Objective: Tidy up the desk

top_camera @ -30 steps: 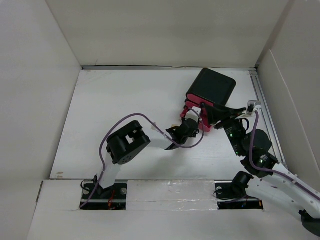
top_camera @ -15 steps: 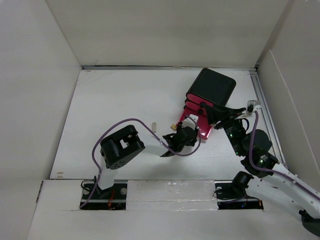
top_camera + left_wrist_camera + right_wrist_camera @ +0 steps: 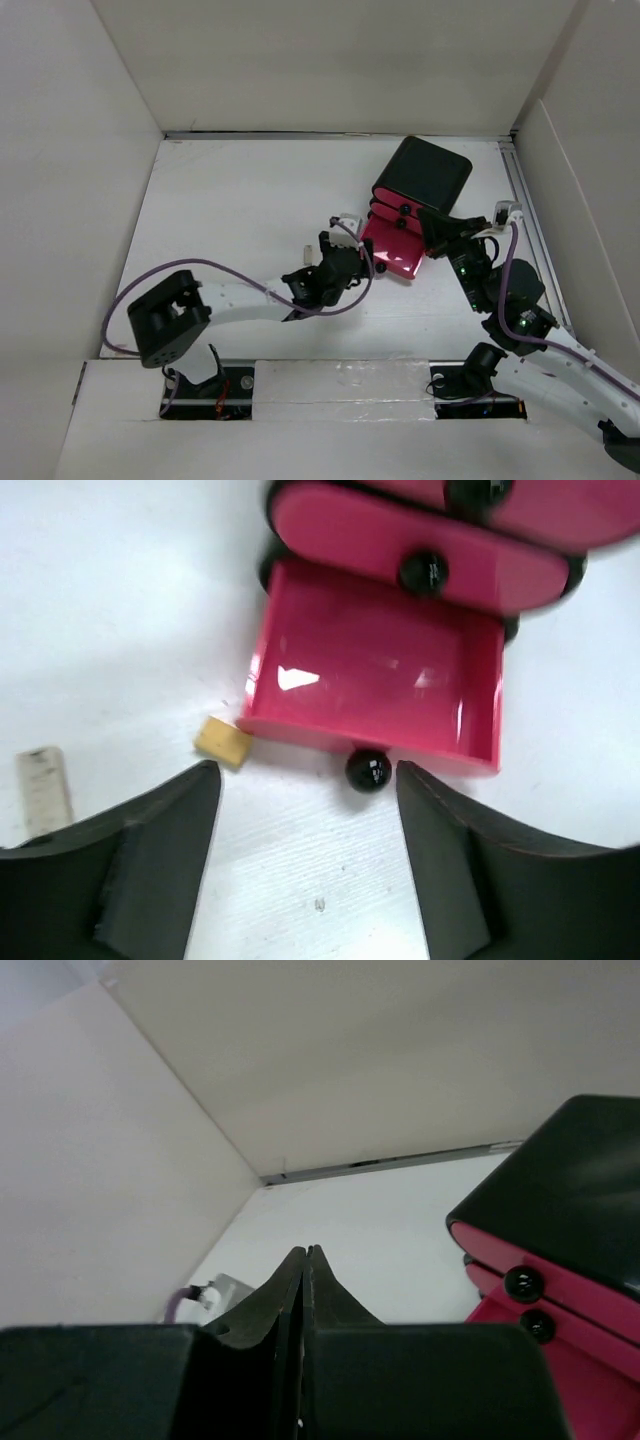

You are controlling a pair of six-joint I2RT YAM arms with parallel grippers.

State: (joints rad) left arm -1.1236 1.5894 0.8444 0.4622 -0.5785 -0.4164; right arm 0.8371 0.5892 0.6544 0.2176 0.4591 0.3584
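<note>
**Drawer out, left gripper lets go**

Over the last second the bottom drawer [image 3: 375,675] of the small black cabinet [image 3: 425,175] has come well out. The left gripper [image 3: 305,780] has spread its jaws wide and backed off the black knob [image 3: 367,770]; it now holds nothing. The right gripper [image 3: 306,1252], which was partly open by the cabinet front, has pressed its fingers flat together on nothing and sits just beside the upper drawers.

The desk [image 3: 230,200] spreads white under everything. A tan block [image 3: 222,742] lies on it against the drawer's near corner, and a white strip [image 3: 43,790] lies further left. Nothing shows inside the drawer, so the stowing itself likely comes next, with the block the nearest pick.
</note>
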